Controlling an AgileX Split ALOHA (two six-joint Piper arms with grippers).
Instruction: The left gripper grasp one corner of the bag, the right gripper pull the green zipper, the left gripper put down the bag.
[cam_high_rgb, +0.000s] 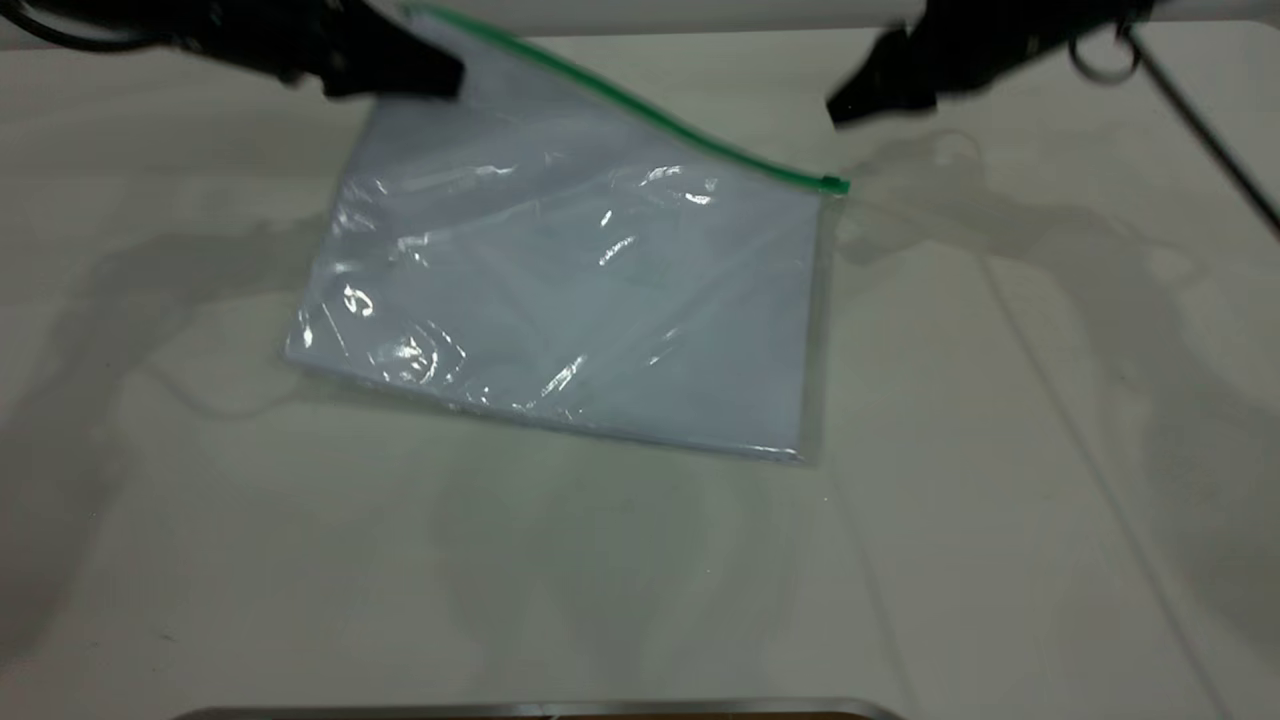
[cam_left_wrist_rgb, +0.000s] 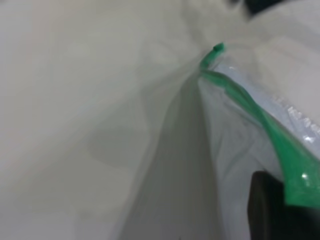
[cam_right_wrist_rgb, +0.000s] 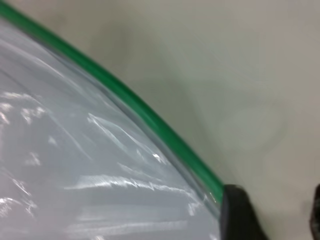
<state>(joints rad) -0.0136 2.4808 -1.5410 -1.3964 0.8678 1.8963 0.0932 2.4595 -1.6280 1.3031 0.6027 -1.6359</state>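
On the pale table (cam_high_rgb: 1000, 500), slightly left of centre, I have the bag (cam_high_rgb: 580, 300), a large clear rectangular plastic pouch, glossy and wrinkled, with white paper sheets inside it. Its near edge rests on the table, while the far left corner is lifted, so the green strip (cam_high_rgb: 620, 100) along its far edge slopes down toward the right. At the right end of that strip sits the green zipper (cam_high_rgb: 833, 184), a small plastic slider.

My left gripper (cam_high_rgb: 440, 72) is at the far left, its blunt black jaws closed on the raised corner of the bag; my left wrist view shows the green strip (cam_left_wrist_rgb: 260, 120) running away from a dark jaw to the zipper (cam_left_wrist_rgb: 218, 48) at its far end.

My right gripper (cam_high_rgb: 850, 105) hovers at the far right, just above and beyond the zipper and not touching it. The right wrist view shows two dark fingertips (cam_right_wrist_rgb: 240, 215) set apart with nothing between them, beside the green strip (cam_right_wrist_rgb: 145, 112).
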